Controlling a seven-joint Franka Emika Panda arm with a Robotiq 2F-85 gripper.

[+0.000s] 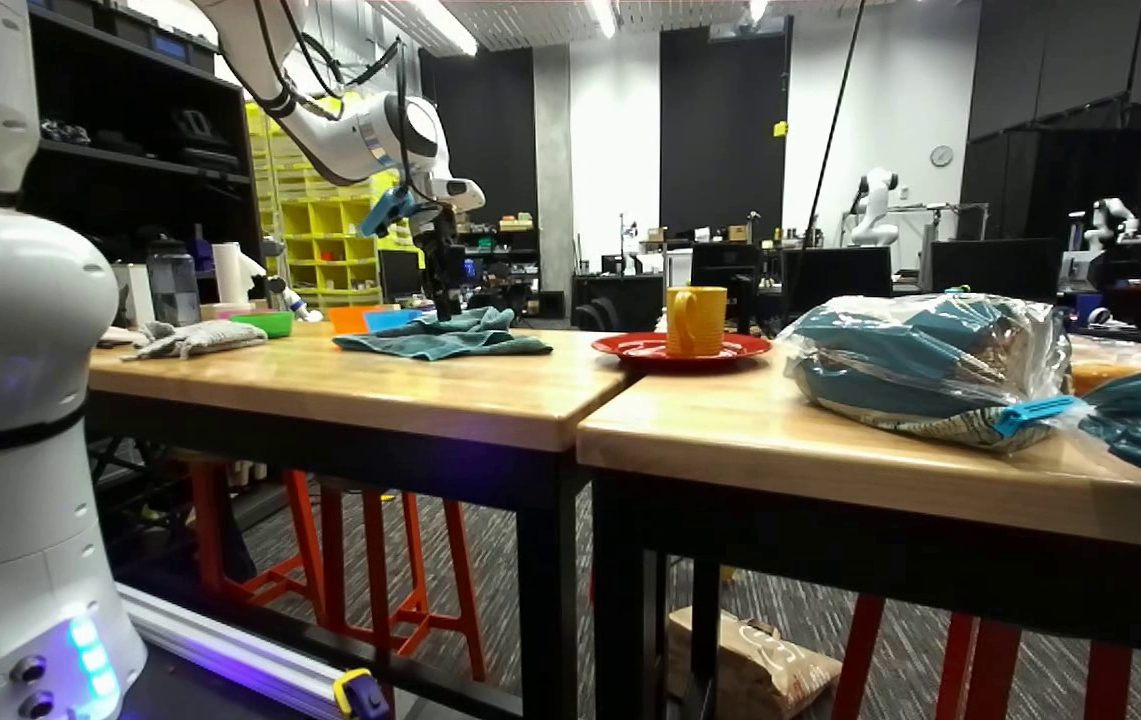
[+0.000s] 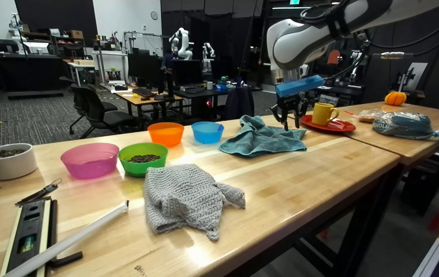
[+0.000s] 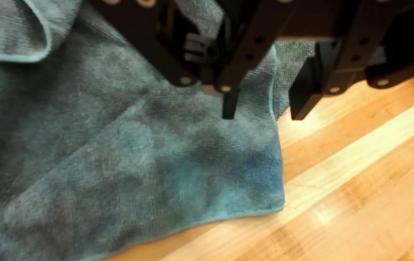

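Toward 8 o'clock from the pincer (image 3: 265,108) in the wrist view, the cloth (image 3: 156,163) is seen on the worktop (image 3: 366,188); its edge, aligned 12 to 6, is straddled by moderately parted jaws, nothing pinched; whether contact is made cannot be told.

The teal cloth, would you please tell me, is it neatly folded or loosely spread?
Loosely spread and rumpled: the teal cloth sprawls on the table with creases and a raised fold.
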